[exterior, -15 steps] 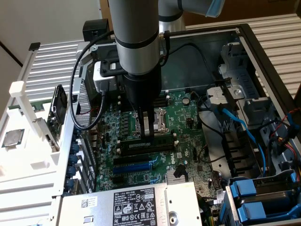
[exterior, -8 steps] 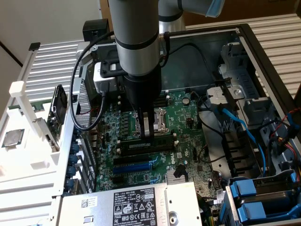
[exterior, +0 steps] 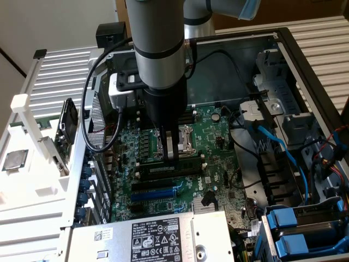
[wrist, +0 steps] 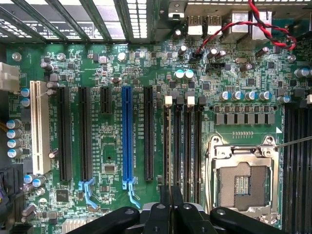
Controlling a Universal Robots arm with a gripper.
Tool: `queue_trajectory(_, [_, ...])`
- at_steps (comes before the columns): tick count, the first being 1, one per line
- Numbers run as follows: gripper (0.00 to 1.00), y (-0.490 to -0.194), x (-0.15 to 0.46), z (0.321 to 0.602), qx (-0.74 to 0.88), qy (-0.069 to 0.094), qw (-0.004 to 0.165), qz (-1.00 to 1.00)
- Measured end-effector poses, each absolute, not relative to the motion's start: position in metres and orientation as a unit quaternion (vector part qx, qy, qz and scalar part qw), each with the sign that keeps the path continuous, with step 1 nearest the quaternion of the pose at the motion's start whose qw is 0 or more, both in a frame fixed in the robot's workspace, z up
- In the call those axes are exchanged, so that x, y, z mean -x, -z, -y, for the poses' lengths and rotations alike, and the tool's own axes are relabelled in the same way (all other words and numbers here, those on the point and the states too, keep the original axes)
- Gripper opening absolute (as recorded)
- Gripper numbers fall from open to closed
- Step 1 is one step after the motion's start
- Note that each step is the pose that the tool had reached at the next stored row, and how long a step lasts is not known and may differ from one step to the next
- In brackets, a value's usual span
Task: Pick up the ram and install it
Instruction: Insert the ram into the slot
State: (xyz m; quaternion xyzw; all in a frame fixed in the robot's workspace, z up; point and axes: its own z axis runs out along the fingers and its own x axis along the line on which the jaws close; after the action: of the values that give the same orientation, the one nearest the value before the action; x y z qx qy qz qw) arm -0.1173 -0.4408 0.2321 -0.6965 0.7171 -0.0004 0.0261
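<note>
The arm reaches down from above into an open computer case point(exterior: 283, 49), its gripper point(exterior: 172, 155) low over the green motherboard point(exterior: 218, 142), just in front of the processor socket point(exterior: 185, 139).

In the exterior view the fingers point(exterior: 170, 146) stand close together, nearly shut, on the top edge of the ram point(exterior: 180, 162), a thin dark stick that lies along one of the memory slots point(exterior: 169, 169) with a white end clip point(exterior: 203, 156) at its end toward the exterior view's right. Whether the stick is fully seated cannot be told. This view also takes in the surroundings: a power supply point(exterior: 152, 237) with a white label at the near edge, blue drive latches point(exterior: 286, 232) at the lower right, blue data cables point(exterior: 283, 153) crossing the case, and a separate processor chip point(exterior: 15, 160) lying on the white frame at the exterior view's left.

The wrist view looks straight down the board. It shows the black gripper point(wrist: 170, 214) closed on a thin dark edge that runs along the bank of memory slots point(wrist: 183, 141), beside the open processor socket point(wrist: 242, 178). It also shows a blue expansion slot point(wrist: 127, 136), black expansion slots point(wrist: 65, 134), a white slot point(wrist: 38, 126), rows of capacitors point(wrist: 243, 96), and red-and-black wires point(wrist: 265, 24) near the rear ports.
</note>
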Motion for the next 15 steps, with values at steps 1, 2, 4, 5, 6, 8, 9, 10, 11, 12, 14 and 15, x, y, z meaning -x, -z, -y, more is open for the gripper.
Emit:
queue_trajectory(1, [0.12, -0.2319, 0.1173, 0.4408, 0.696, 0.0, 0.026, -0.717])
queue_trajectory(2, [0.12, -0.2317, 0.1173, 0.4408, 0.696, 0.0, 0.026, -0.717])
queue_trajectory(4, [0.12, -0.2314, 0.1173, 0.4408, 0.696, 0.0, 0.026, -0.717])
queue_trajectory(5, [0.12, -0.2314, 0.1173, 0.4408, 0.696, 0.0, 0.026, -0.717])
queue_trajectory(6, [0.12, -0.2314, 0.1173, 0.4408, 0.696, 0.0, 0.026, -0.717])
queue_trajectory(8, [0.12, -0.2314, 0.1173, 0.4408, 0.696, 0.0, 0.026, -0.717])
queue_trajectory(9, [0.12, -0.2314, 0.1173, 0.4408, 0.696, 0.0, 0.026, -0.717])
queue_trajectory(10, [0.12, -0.2314, 0.1173, 0.4408, 0.696, 0.0, 0.026, -0.717])
queue_trajectory(11, [0.12, -0.2314, 0.1173, 0.4408, 0.696, 0.0, 0.026, -0.717])
queue_trajectory(12, [0.12, -0.2314, 0.1173, 0.4408, 0.696, 0.0, 0.026, -0.717])
queue_trajectory(14, [0.12, -0.2314, 0.1173, 0.4408, 0.696, 0.0, 0.026, -0.717])
queue_trajectory(15, [0.12, -0.2314, 0.1173, 0.4408, 0.696, 0.0, 0.026, -0.717])
